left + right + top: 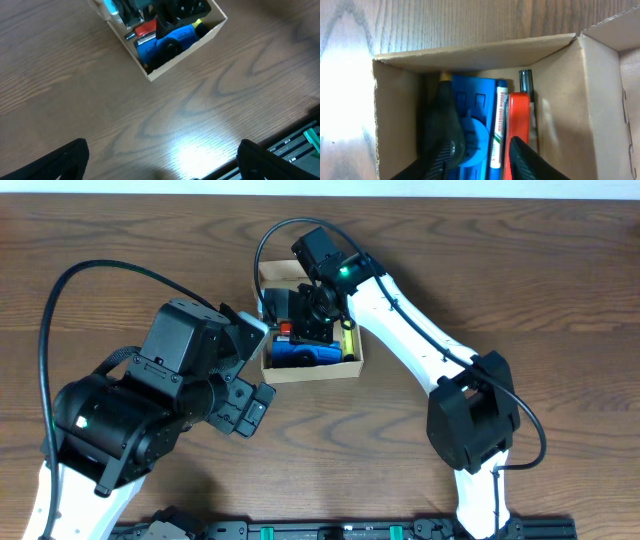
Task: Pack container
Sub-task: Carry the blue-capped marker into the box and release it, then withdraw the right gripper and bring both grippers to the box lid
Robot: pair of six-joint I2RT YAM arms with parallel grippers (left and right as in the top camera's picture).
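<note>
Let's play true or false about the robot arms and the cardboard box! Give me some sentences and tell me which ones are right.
1. The container sits on a wooden table. True.
2. The left gripper is holding a pen. False: its fingers are spread wide over bare wood with nothing between them.
3. The right gripper reaches down into the container. True.
4. The container is empty. False: a blue item, a red item and a marker lie inside.
5. The container's top is shut. False: it is open, and you can see inside.
</note>
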